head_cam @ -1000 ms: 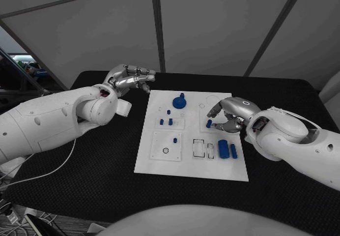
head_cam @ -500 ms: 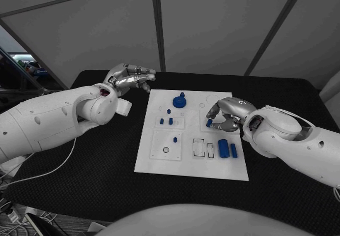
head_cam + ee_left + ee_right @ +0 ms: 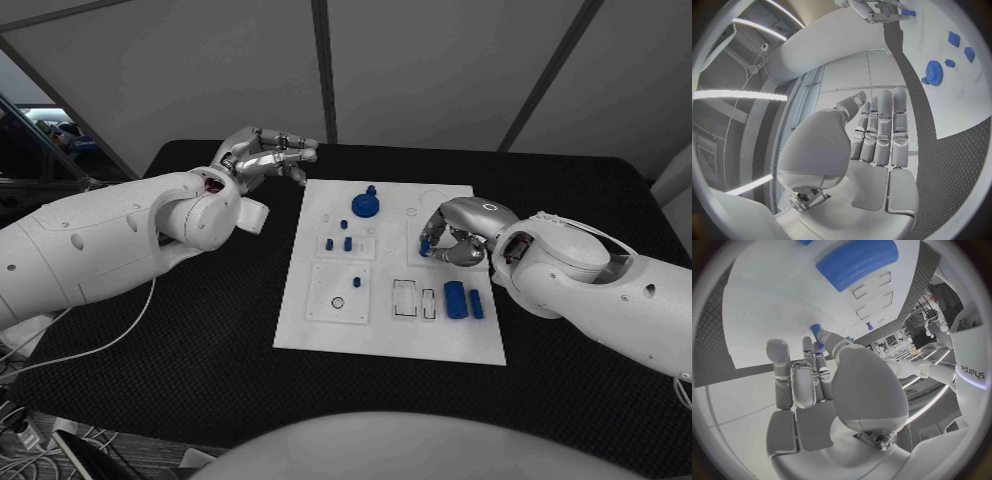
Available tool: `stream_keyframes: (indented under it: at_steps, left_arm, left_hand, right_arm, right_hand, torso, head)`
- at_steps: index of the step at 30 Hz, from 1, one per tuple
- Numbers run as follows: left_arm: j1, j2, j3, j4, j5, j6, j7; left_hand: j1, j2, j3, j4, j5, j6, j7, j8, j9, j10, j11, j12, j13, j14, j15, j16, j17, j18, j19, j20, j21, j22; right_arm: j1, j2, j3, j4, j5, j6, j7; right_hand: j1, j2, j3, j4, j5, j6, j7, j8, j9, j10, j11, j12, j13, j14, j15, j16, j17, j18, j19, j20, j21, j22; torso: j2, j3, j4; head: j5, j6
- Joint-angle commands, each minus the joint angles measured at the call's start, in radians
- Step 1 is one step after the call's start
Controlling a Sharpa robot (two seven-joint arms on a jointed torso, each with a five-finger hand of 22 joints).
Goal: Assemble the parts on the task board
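The white task board point(image 3: 387, 325) lies in the middle of the black table. My right hand point(image 3: 459, 232) hovers over the board's right side and pinches a small blue part point(image 3: 426, 243) between thumb and a finger; the right wrist view shows that part point(image 3: 816, 331) at the fingertips point(image 3: 807, 346). My left hand point(image 3: 268, 154) hangs off the board's far left corner, fingers curled in with nothing in them. On the board are a blue gear point(image 3: 366, 207), small blue pegs point(image 3: 346, 244) and two blue blocks point(image 3: 456, 300).
The board point(image 3: 954, 105) and the gear point(image 3: 933, 70) lie beyond my left hand point(image 3: 879, 135) in the left wrist view. A white cable point(image 3: 101, 345) runs over the table's left part. Empty rectangular slots point(image 3: 405, 298) sit beside the blue blocks.
My right hand has shifted slightly to the left with the small blue part still pinched. The left hand has stayed where it was.
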Motion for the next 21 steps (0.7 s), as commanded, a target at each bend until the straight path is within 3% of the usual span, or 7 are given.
stream_keyframes:
  at_steps: [1,8,16,21]
  left_arm:
    - [0.001,0.001,0.001,0.0,0.003,0.011,0.001]
    - [0.001,0.001,0.001,0.0,0.003,0.012,0.0]
    - [0.001,0.002,0.001,-0.002,0.003,0.013,-0.001]
    - [0.001,0.002,0.001,-0.002,0.003,0.014,-0.001]
  left_hand:
    - [0.0,0.007,-0.002,0.002,-0.003,-0.001,0.005,-0.004,-0.002,-0.005,0.002,0.006,-0.002,-0.006,0.0,-0.004,-0.001,-0.017,-0.004,0.0,-0.007,-0.001]
    - [0.0,0.007,-0.002,0.002,-0.003,-0.001,0.005,-0.004,-0.002,-0.005,0.002,0.006,-0.002,-0.006,0.0,-0.004,-0.001,-0.017,-0.004,0.0,-0.007,-0.001]
    - [0.0,0.008,-0.002,0.003,-0.003,-0.001,0.005,-0.004,-0.002,-0.006,0.002,0.007,-0.002,-0.006,0.0,-0.004,-0.002,-0.016,-0.004,0.0,-0.007,-0.001]
    - [0.0,0.008,-0.002,0.003,-0.003,-0.001,0.005,-0.004,-0.002,-0.006,0.002,0.007,-0.002,-0.006,0.0,-0.004,-0.002,-0.016,-0.004,0.0,-0.007,-0.001]
  right_arm:
    - [0.002,0.004,0.0,0.005,-0.007,0.013,0.003]
    - [0.002,0.006,0.0,0.005,-0.007,0.009,0.001]
    - [0.002,0.008,0.0,0.005,-0.007,0.003,-0.002]
    - [0.002,0.009,0.0,0.006,-0.006,0.002,-0.002]
  right_hand:
    - [0.0,0.004,0.004,-0.001,-0.007,0.004,0.001,0.002,0.001,0.007,-0.002,-0.002,-0.001,0.047,-0.006,0.002,0.001,-0.011,0.006,0.0,0.005,0.001]
    - [-0.009,-0.009,0.007,0.0,-0.01,-0.012,0.009,-0.012,-0.005,-0.003,0.005,-0.024,-0.006,0.047,-0.001,0.001,0.0,-0.012,0.004,0.001,0.004,-0.001]
    - [-0.025,-0.032,0.006,0.007,-0.01,-0.056,0.031,-0.038,-0.015,-0.017,0.022,-0.049,-0.008,0.046,0.011,0.001,-0.002,-0.012,0.002,0.012,0.002,-0.005]
    - [-0.027,-0.033,0.006,0.008,-0.01,-0.061,0.033,-0.038,-0.016,-0.017,0.023,-0.05,-0.007,0.046,0.013,0.001,-0.002,-0.012,0.002,0.013,0.001,-0.005]
  torso:
    - [0.0,0.0,0.0008]
    - [0.0,-0.0006,-0.0001]
    - [-0.001,-0.0003,0.0005]
    - [0.0,-0.0003,0.0004]
  head:
    - [0.0,0.0]
    - [0.001,-0.002]
    - [0.001,-0.003]
    - [0.001,-0.002]
